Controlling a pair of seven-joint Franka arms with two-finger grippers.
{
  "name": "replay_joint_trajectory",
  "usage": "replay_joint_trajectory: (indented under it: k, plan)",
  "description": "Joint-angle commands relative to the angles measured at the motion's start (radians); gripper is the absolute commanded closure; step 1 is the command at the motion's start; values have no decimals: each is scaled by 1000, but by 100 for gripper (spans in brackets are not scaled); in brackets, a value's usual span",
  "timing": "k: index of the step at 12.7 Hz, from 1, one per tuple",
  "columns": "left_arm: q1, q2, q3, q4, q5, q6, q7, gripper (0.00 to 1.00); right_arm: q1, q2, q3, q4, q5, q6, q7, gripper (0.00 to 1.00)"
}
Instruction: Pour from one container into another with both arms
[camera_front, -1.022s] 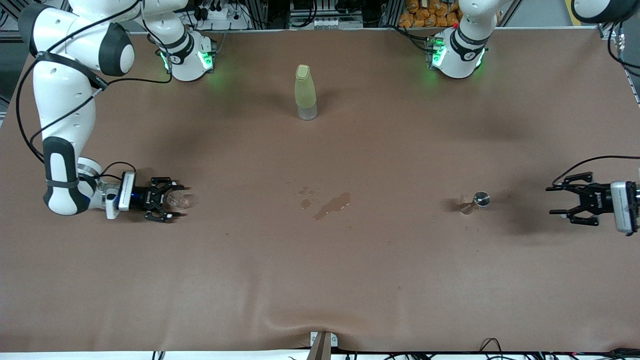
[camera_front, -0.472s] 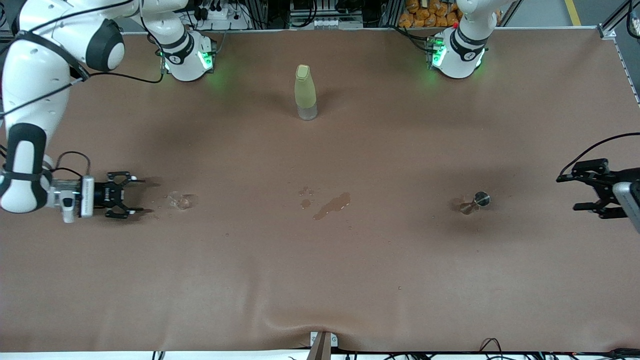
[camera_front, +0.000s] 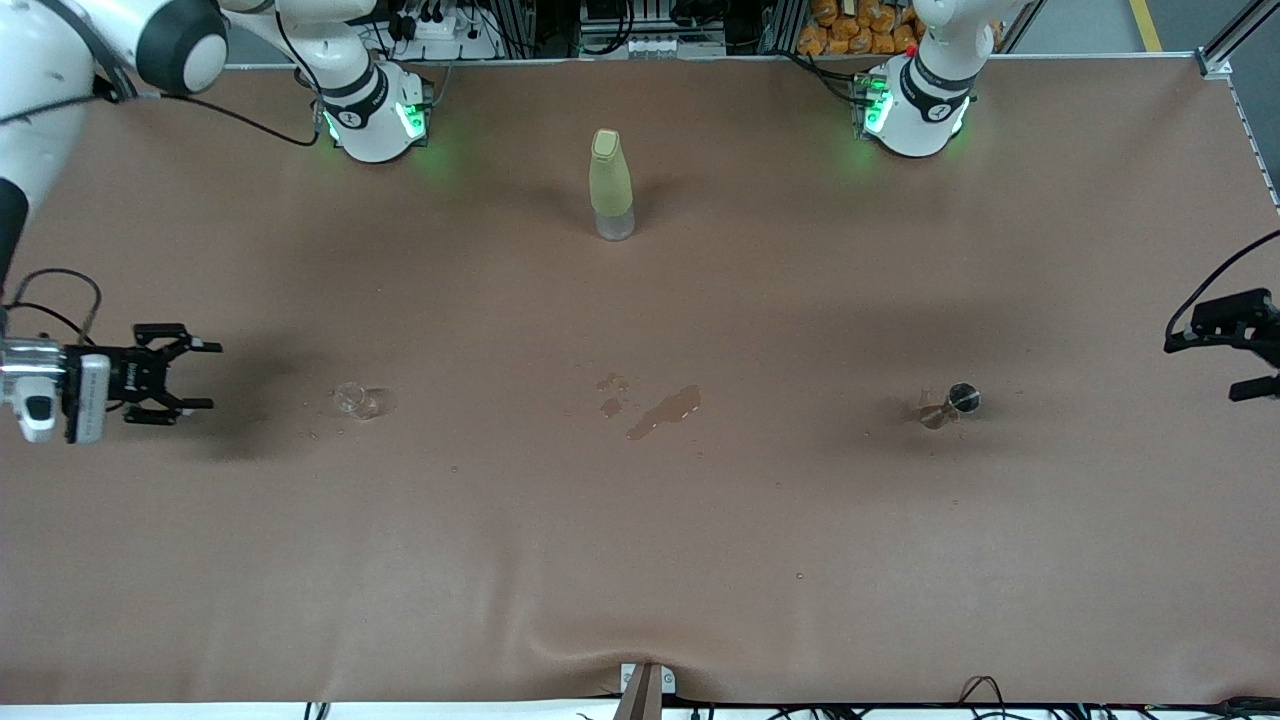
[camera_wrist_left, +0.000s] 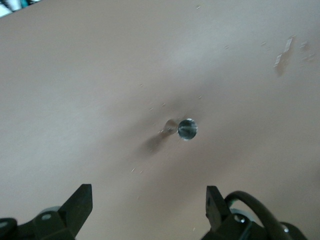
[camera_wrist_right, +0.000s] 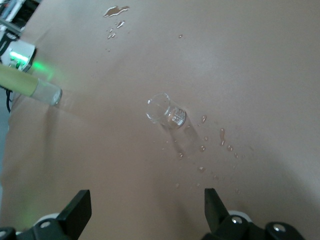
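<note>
On the table: the cup (camera_front: 357, 401) stands toward the right arm's end, the glass (camera_front: 950, 403) toward the left arm's end, a spill (camera_front: 662, 411) between them.
Bottle (camera_front: 611, 185): seen at 12 o'clock of the spill.
Right gripper (camera_front: 180, 375): held apart from the cup, at its 9 o'clock, fingers spread, nothing gripped.
Left gripper (camera_front: 1255, 360): held well apart at 3 o'clock of the glass, fingers spread, empty.
Cup handling: judged light, rigid, breakable, slippery where wetted by droplets (camera_wrist_right: 210, 142); best taken around the wall.
Glass handling: judged top-heavy and fragile; best taken at the bowl.
Hard to make out: the liquid level in either vessel cannot be told; the left gripper is cut by the frame edge.
</note>
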Motion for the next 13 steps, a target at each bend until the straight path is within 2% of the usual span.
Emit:
replay_joint_trajectory:
  k: [1,4,7,13]
  plan:
    - [-28,-61,-52,-31,100,10,-197,0,28,-144,1,-19,-114,-2,226,0]
    - [-31,-61,-80,-34,103,1,-449,0,73,-244,1,-7,-201,-3,414,0]
    - [-28,-64,-103,-34,106,-30,-494,0,129,-329,2,18,-287,-11,608,0]
    - [-24,-73,-103,-34,111,-32,-665,0,241,-416,-1,108,-404,-82,949,0]
